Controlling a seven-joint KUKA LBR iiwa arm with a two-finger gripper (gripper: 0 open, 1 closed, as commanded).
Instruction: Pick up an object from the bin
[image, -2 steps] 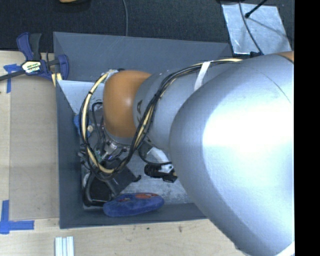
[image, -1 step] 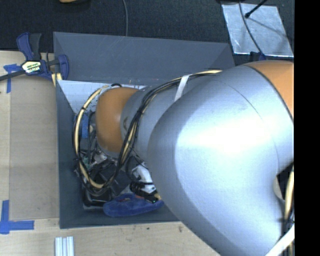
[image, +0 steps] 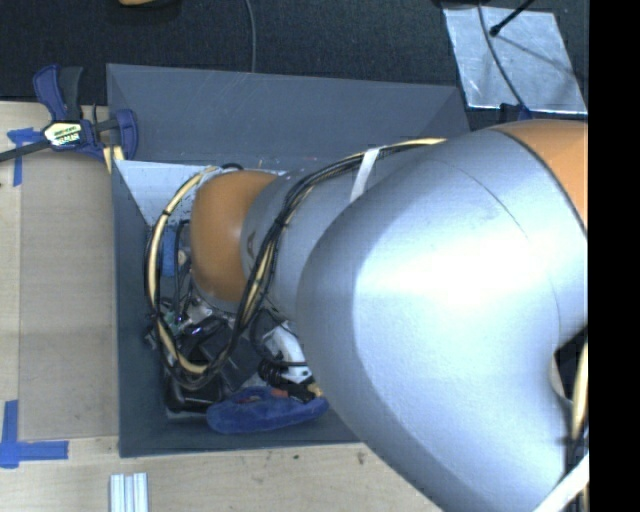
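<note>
Pincer (image: 195, 365) was noted low in the bin (image: 132, 300), under the orange wrist cover (image: 225, 235) and cables. Whether it was spread or pressed together could not be told. A long blue soft-looking thing (image: 265, 412) was seen just nearward of it, with a white-and-black piece (image: 285, 362) to its right. Risk judged: cables snagged on loose pieces, or the blue thing shoved against the near wall. The left wall was found close; open room was judged mostly upward.
</note>
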